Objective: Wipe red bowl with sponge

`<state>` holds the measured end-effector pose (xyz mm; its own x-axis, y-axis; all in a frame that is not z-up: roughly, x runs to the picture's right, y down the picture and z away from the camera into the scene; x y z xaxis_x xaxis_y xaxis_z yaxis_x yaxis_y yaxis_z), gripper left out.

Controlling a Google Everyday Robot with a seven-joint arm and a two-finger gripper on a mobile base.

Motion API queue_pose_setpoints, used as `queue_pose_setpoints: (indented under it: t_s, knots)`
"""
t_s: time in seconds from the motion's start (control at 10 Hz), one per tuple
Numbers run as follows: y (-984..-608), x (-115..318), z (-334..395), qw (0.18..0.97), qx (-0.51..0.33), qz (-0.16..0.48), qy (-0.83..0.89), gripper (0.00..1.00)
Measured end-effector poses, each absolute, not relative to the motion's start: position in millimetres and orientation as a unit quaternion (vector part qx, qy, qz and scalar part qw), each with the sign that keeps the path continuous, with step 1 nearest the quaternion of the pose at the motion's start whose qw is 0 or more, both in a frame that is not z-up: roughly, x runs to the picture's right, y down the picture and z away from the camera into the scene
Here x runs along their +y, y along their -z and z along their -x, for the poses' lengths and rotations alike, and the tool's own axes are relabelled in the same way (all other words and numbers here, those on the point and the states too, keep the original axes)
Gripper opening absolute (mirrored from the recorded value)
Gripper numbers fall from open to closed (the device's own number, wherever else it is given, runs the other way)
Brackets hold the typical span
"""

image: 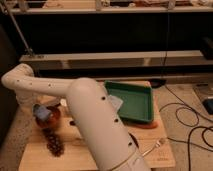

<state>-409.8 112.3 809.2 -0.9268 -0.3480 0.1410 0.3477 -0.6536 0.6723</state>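
Observation:
The red bowl (53, 118) sits at the left of the wooden board, dark red-brown and small. My gripper (41, 114) hangs at the end of the white arm, right over the bowl's left rim. A light-blue sponge (38, 110) shows at its tip, held against the bowl, and the gripper is shut on it. The arm's thick forearm crosses the middle of the view and hides the board behind it.
A green rectangular tray (136, 104) lies at the right of the board, with a pale object (115, 103) at its left end. A dark knobbly cluster (54, 142) lies in front of the bowl. An orange item (149, 125) and a fork (155, 145) are at the right. Cables trail on the floor.

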Motion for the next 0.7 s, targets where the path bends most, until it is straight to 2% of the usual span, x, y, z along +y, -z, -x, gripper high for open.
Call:
queue_pose_setpoints:
  t_s: [0.7]
  knots:
    - [-777, 146, 374, 0.193, -0.374, 0.009, 0.907, 0.0]
